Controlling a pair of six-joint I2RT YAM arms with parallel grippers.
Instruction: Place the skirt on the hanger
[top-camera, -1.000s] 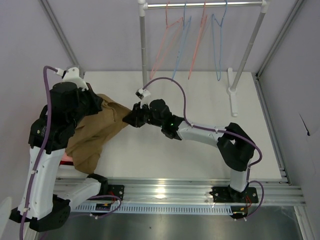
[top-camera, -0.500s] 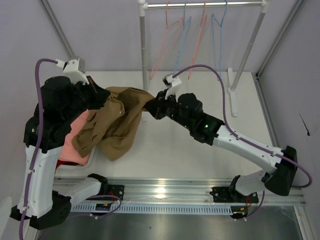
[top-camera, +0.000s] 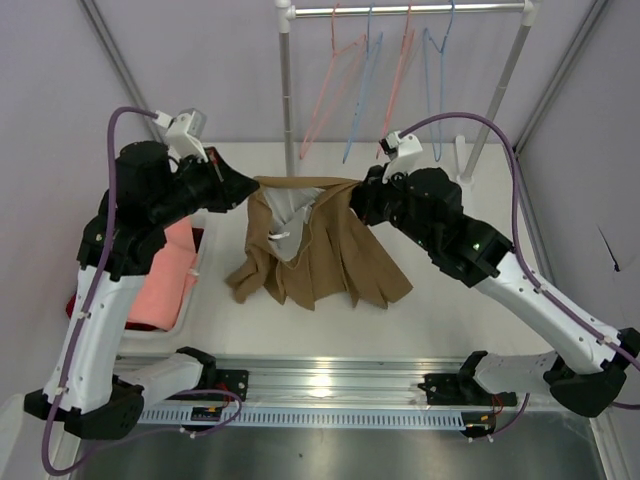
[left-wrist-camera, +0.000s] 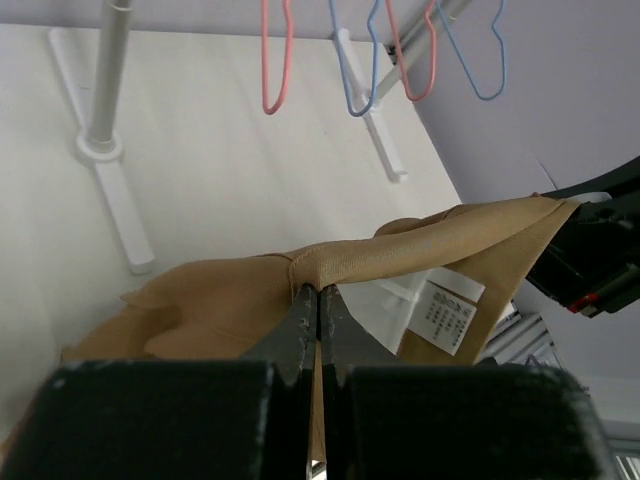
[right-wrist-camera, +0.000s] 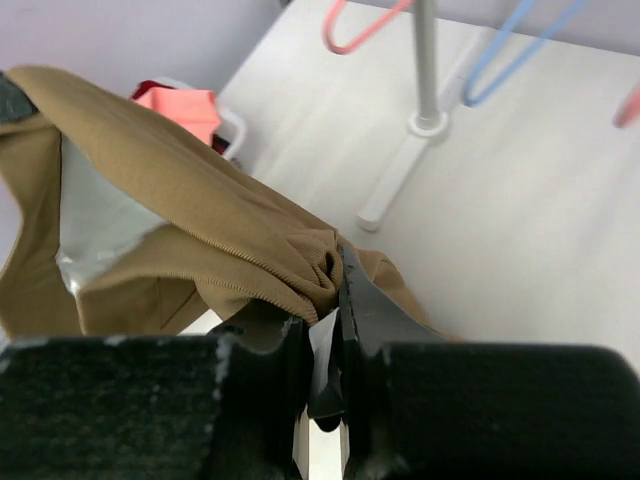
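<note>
Your left tool is pinched tight on one end of the waistband of the skirt, and your right tool is clamped on the other end, with cloth bunched between its jaws. The tan skirt hangs stretched between them above the desk, its white lining and a label showing and its hem hanging free above the surface. Both arms are raised and angled inward in front of the rack.
</note>
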